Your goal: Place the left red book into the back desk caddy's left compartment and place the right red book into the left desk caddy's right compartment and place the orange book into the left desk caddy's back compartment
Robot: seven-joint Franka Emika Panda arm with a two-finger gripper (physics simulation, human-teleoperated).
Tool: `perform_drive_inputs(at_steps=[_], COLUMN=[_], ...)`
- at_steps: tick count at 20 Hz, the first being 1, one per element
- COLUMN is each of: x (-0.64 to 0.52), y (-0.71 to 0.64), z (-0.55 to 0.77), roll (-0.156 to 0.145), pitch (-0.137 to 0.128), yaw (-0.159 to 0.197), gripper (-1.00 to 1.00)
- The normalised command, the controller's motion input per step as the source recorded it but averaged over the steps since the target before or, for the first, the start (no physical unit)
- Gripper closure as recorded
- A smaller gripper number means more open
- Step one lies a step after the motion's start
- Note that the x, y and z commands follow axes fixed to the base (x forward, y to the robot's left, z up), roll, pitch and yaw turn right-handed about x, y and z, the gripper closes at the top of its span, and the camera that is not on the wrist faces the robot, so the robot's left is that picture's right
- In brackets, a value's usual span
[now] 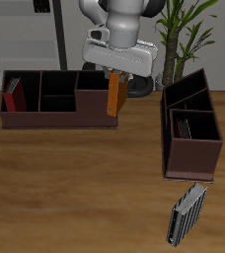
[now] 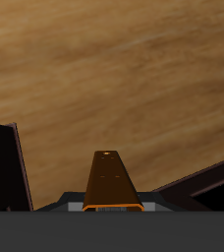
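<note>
Fingers (image 1: 115, 77) clamp the orange book (image 1: 114, 94) above the worktop (image 1: 75, 188); both views show parts of both caddies (image 1: 55, 99) (image 1: 190, 128).

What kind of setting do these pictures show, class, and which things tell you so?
Probably a simulated office or study: a wooden table bearing desk caddies with books, a potted plant behind, and a robot claw holding an orange book.

Wood-grain counter (image 1: 75, 188), even light. Behind it: grey shelf unit (image 1: 31, 30) w/ dark items, white wall, green plant (image 1: 184, 30) near back edge.
</note>
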Motion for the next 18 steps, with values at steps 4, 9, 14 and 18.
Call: perform_drive_inputs(at_steps=[4, 9, 14, 18], x=[-0.37, -0.48, -0.32, -0.26], y=[0.09, 0.18, 0.29, 0.38], z=[0.23, 0.23, -0.08, -0.03], roll=[0.008, 0.042, 0.042, 0.074], pitch=[-0.041, -0.021, 0.025, 0.037], yaw=[0.026, 0.008, 0.025, -0.002], gripper=[1.00, 1.00, 1.00, 1.00])
